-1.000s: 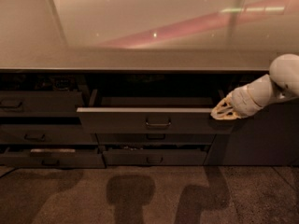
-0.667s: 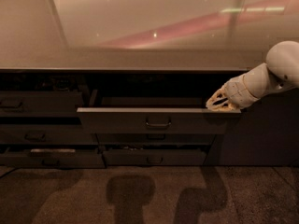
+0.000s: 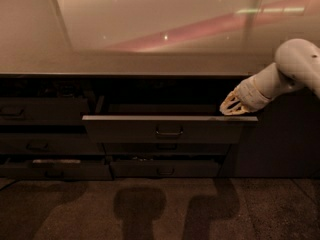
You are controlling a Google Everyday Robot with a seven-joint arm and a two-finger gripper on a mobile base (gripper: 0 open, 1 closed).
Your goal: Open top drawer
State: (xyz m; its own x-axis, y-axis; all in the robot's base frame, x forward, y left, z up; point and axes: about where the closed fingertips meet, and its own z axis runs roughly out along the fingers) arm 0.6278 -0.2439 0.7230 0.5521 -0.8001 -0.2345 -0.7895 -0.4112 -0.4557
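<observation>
The top drawer (image 3: 150, 130) is the wide dark grey front in the middle of the cabinet, with a small loop handle (image 3: 169, 132) at its centre. It stands pulled out from the cabinet, its top edge showing as a pale line. My gripper (image 3: 231, 106) comes in from the right on a white arm (image 3: 295, 66). It hangs just above the drawer's right end, at the top edge. The inside of the drawer is dark and hidden.
A narrower drawer front (image 3: 42, 111) with a like handle sits at the left, with lower drawers (image 3: 55, 169) beneath, one slightly open. Lower drawers (image 3: 165, 168) sit under the top drawer. A glossy countertop (image 3: 150, 34) lies above. A dark cabinet panel (image 3: 280, 144) stands at right. The floor (image 3: 150, 209) is carpeted.
My gripper and arm have risen and drawn back a little, from the drawer's right front edge to just above it. The drawer stands open as before.
</observation>
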